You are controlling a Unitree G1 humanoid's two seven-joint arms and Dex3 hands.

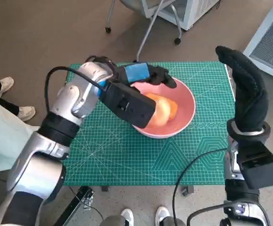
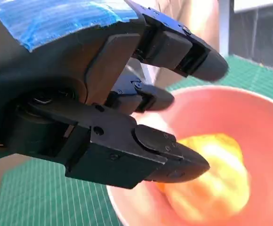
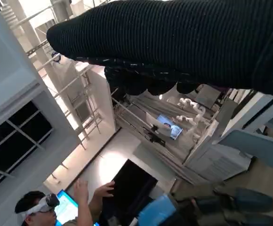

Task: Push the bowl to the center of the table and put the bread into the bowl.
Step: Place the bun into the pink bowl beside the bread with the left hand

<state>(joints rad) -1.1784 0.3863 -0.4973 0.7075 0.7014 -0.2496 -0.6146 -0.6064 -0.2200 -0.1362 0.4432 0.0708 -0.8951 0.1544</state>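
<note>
A pink bowl (image 1: 186,101) stands near the middle of the green cutting mat (image 1: 122,155), slightly toward the far side. An orange-yellow bread (image 1: 164,109) lies inside it, seen also as the bread (image 2: 212,183) in the left wrist view within the bowl (image 2: 249,117). My left hand (image 1: 143,77) hovers over the bowl's far-left rim with its fingers (image 2: 174,162) spread and nothing between them. My right hand (image 1: 244,87) is raised upright at the table's right edge, fingers extended, holding nothing; its glove (image 3: 183,42) fills the right wrist view.
A wheeled chair base (image 1: 146,23) and a white cabinet (image 1: 268,37) stand beyond the table. A person's legs and shoes (image 1: 4,94) are at the left. A person (image 3: 75,202) at a screen shows in the right wrist view.
</note>
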